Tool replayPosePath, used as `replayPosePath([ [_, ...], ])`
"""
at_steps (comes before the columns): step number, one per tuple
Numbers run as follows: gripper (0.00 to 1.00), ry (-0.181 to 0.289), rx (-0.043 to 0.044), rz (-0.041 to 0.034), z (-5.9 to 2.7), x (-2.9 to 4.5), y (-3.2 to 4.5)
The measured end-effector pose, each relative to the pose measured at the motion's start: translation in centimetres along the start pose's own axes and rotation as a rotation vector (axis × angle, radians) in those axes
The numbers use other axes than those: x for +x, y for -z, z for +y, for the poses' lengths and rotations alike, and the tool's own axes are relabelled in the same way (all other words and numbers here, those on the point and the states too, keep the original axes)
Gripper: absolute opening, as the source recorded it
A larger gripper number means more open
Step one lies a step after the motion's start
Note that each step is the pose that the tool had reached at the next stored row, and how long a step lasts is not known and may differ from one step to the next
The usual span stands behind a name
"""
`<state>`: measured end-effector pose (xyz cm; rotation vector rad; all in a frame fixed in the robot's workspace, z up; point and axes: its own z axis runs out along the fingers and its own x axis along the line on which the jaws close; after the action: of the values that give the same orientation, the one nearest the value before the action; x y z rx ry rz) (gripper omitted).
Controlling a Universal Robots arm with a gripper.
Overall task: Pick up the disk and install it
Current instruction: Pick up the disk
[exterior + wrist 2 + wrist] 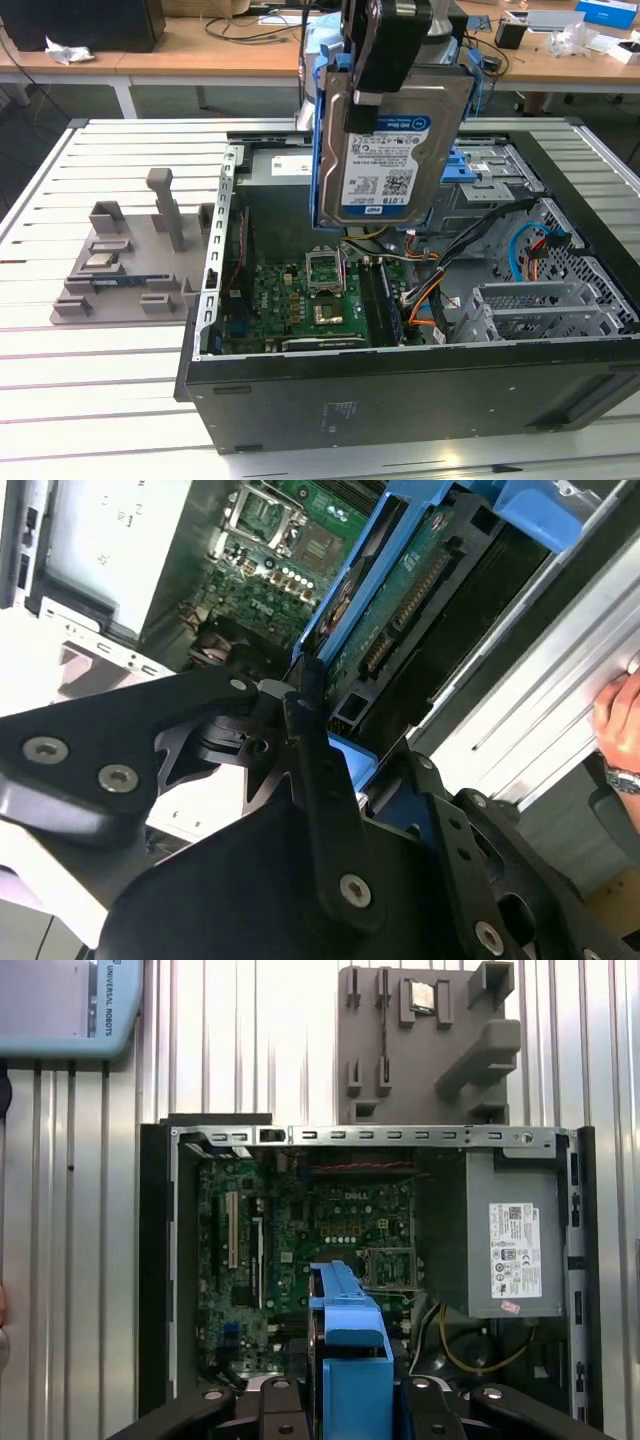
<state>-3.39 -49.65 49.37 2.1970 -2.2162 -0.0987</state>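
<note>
The disk (pixel 392 150), a silver drive with a white-and-blue label in a blue bracket, hangs upright above the open computer case (pixel 400 400). My gripper (pixel 372 92) is shut on its upper edge, holding it over the motherboard (pixel 310 300) and to the left of the drive cage (pixel 495 185) in the exterior view. In the second wrist view the disk's green underside (pixel 415 585) and blue bracket show beyond the black fingers (pixel 312 748). In the first wrist view the blue bracket (pixel 350 1355) sits between the gripper's arms, over the motherboard (pixel 300 1250).
A grey power supply (pixel 510 1245) fills one corner of the case. A grey fixture (pixel 130 265) lies on the slatted table at the exterior view's left. Cables (pixel 440 290) run near the cage. A person's hand (pixel 620 715) is at the table's edge.
</note>
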Motion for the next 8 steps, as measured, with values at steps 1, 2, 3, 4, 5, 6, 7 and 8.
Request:
replayPosePath([
  [1, 0.37, 0.0, -0.0001, -0.002, -0.04, 0.41, 0.02],
  [2, 0.37, 0.0, -0.0001, -0.0039, -0.08, 0.78, 0.03],
  [3, 0.37, 0.0, -0.0001, -0.0059, -0.14, 1.23, 0.05],
  [4, 0.37, 0.0, -0.0001, -0.0069, -0.19, 1.51, 0.06],
  [5, 0.37, 0.0, -0.0001, -0.0076, -0.26, 1.89, 0.07],
  [6, 0.37, 0.0, -0.0002, -0.0078, -0.36, 2.39, 0.09],
  [7, 0.37, 0.0, -0.0002, -0.0078, -0.41, 2.59, 0.1],
  [8, 0.37, 0.0, -0.0001, -0.0078, -0.46, 2.77, 0.11],
])
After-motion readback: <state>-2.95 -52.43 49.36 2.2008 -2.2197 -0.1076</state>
